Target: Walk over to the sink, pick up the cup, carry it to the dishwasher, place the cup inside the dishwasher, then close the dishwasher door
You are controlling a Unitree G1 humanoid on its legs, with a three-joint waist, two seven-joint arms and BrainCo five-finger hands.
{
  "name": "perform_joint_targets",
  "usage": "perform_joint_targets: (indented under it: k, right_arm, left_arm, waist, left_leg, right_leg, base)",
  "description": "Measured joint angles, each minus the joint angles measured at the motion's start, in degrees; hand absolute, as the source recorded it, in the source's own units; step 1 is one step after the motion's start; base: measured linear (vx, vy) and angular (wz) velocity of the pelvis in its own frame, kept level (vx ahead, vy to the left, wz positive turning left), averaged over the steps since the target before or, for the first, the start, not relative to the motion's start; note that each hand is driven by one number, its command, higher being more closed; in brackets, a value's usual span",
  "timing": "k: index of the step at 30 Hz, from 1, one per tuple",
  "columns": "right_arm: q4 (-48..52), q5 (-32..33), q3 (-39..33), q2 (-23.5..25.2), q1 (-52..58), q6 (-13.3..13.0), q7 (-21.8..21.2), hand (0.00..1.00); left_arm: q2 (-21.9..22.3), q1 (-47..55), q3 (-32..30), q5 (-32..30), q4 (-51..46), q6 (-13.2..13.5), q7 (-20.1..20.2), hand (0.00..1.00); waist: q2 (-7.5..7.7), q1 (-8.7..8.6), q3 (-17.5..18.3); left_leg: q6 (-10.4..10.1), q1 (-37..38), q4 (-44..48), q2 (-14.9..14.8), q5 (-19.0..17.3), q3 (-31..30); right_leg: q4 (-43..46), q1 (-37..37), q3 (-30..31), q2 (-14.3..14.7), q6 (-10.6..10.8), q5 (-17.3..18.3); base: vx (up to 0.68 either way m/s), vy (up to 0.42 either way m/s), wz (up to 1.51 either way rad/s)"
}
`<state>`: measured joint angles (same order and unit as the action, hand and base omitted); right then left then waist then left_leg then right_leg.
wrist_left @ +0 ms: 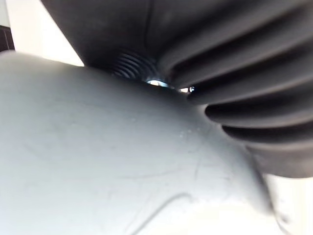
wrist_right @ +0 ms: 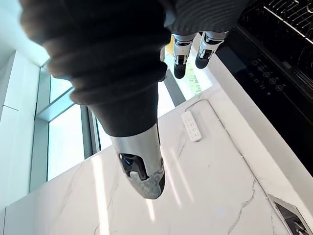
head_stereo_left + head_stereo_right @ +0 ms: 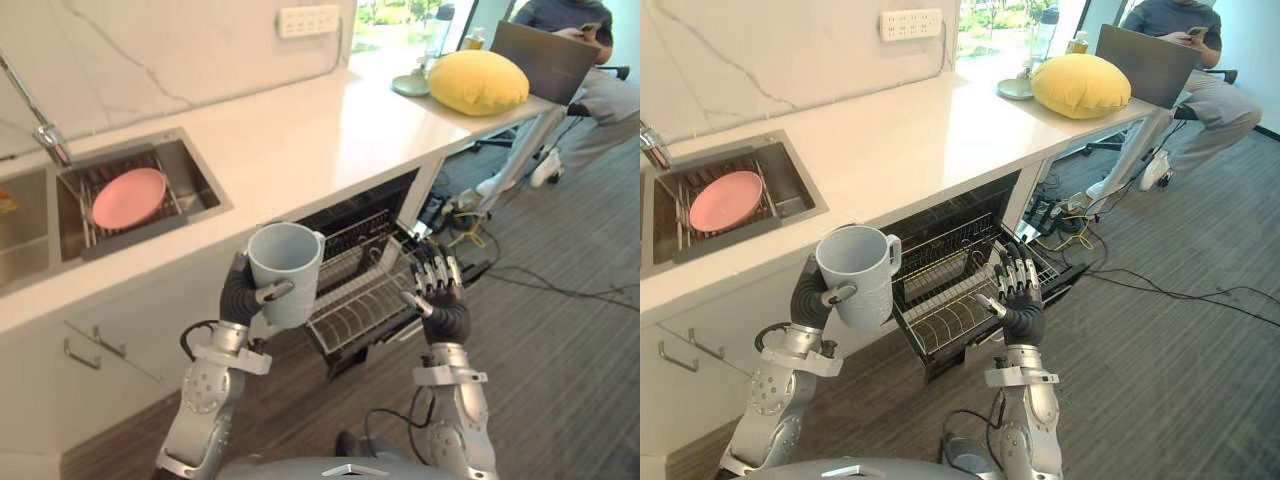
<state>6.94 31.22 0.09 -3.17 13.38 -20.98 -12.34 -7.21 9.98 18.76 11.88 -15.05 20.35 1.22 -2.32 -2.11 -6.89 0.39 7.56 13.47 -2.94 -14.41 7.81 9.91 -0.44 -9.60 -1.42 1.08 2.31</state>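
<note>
A pale blue-grey cup (image 3: 288, 270) with a handle is held upright in the air by my left hand (image 3: 240, 292), whose thumb and fingers curl round its side; the cup's wall (image 1: 107, 166) shows close up in the left wrist view. It hangs in front of the counter, left of the dishwasher (image 3: 365, 265), which stands with its wire rack (image 3: 955, 300) pulled out. My right hand (image 3: 1018, 290) is raised over the rack's front edge, fingers straight and holding nothing.
A sink (image 3: 195, 185) with a pink plate (image 3: 128, 196) on a wire insert sits at the left of the white counter (image 3: 300, 130). A yellow cushion (image 3: 478, 80) and a laptop lie at the counter's far end, where a person (image 3: 1200, 70) sits. Cables trail on the floor.
</note>
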Motion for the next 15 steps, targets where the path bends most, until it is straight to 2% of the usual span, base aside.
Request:
perform_joint_targets:
  k: [4,8,10,13,15]
  right_arm:
    - [2.64,1.16,1.23,-0.72,-1.73,1.49,-0.04,0.0]
    - [3.51,3.12,2.02,-0.77,-2.53,2.56,-1.68,0.0]
    - [3.52,4.81,1.87,-0.93,-3.9,2.74,-2.24,0.0]
    - [3.82,5.05,1.65,-2.07,-4.97,2.89,-2.71,0.0]
    - [3.92,5.05,1.31,-2.13,-5.2,3.89,-3.48,0.0]
  left_arm:
    - [0.94,-0.07,0.21,-2.06,0.03,0.0,-2.57,1.0]
    - [1.11,0.1,0.11,-5.19,0.12,1.08,-6.81,1.0]
    - [1.71,-0.01,-1.27,-6.67,0.68,1.22,-9.33,1.0]
    - [1.78,-1.02,-2.99,-9.4,1.15,1.56,-12.39,1.0]
    - [1.74,-2.32,-3.06,-10.6,1.21,1.99,-14.55,1.0]
  waist:
    - [-0.11,0.77,0.19]
    - [-0.28,1.65,0.33]
    - [-0.17,1.52,0.57]
    - [-0.8,1.13,0.95]
    - [-0.94,0.9,0.99]
  left_leg:
    - [-0.38,0.32,-1.32,-0.79,-0.93,0.39]
    - [-1.57,-2.23,3.9,-1.91,-2.72,0.18]
    - [-2.98,-3.18,3.55,-0.61,-1.11,-0.02]
    - [-1.91,-0.76,-3.07,1.07,2.13,0.11]
    - [-1.6,0.47,-5.72,1.37,3.23,0.17]
  right_leg:
    - [-4.75,1.84,0.75,1.51,0.06,-2.01]
    - [-7.6,3.03,0.5,2.25,0.14,-3.13]
    - [-9.61,2.57,0.66,1.36,0.08,-4.64]
    - [-11.64,2.46,1.62,0.56,0.34,-5.97]
    - [-12.17,2.57,1.83,0.6,0.21,-6.44]
  base:
    - [0.01,0.004,-0.06]
    - [0.03,0.013,0.03]
    - [0.05,0.019,-0.01]
    - [0.02,0.023,-0.15]
    - [-0.01,0.02,-0.07]
